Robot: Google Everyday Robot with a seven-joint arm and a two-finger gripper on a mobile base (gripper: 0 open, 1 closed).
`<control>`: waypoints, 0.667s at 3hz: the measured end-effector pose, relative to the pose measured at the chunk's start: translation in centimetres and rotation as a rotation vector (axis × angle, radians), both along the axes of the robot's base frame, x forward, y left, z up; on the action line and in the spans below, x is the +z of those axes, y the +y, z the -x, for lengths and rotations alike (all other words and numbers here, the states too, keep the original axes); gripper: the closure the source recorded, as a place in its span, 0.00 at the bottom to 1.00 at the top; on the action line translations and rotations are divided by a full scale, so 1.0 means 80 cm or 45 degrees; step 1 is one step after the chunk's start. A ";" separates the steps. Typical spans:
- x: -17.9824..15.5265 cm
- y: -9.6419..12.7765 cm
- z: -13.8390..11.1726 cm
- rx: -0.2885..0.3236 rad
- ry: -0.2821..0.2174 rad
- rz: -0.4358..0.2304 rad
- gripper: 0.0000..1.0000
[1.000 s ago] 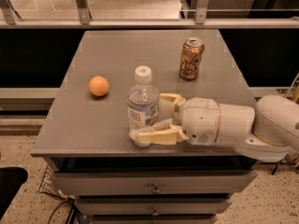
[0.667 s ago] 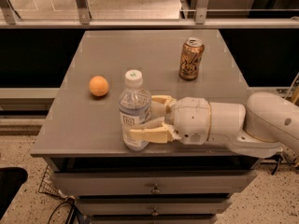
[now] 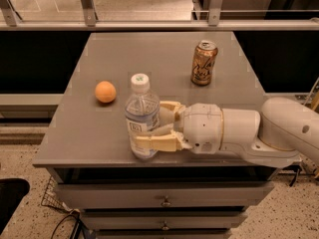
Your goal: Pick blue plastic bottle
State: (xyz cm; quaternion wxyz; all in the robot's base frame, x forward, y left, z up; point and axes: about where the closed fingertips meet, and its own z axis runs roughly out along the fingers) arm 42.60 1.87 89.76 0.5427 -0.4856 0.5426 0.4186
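Observation:
The blue plastic bottle (image 3: 141, 114) is clear, with a white cap and a blue-and-white label. It stands upright near the front edge of the grey table (image 3: 164, 63). My gripper (image 3: 149, 124) reaches in from the right and is shut on the bottle's lower half. One tan finger (image 3: 155, 143) crosses the front of the bottle and the other finger (image 3: 171, 107) lies behind it. I cannot tell whether the bottle's base touches the table.
A gold-brown drink can (image 3: 204, 62) stands at the back right of the table. An orange ball (image 3: 105, 91) lies to the left of the bottle. Drawers (image 3: 164, 201) sit below the table's front edge. A railing (image 3: 149, 25) runs behind the table.
The gripper and the bottle have moved together to the left and a little toward the table's front edge. The can and the orange ball have stayed in place.

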 end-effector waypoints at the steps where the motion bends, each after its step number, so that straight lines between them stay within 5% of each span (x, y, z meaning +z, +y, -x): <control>1: 0.000 0.000 0.000 0.001 0.000 0.000 1.00; 2: 0.019 -0.003 0.000 0.043 0.017 -0.035 1.00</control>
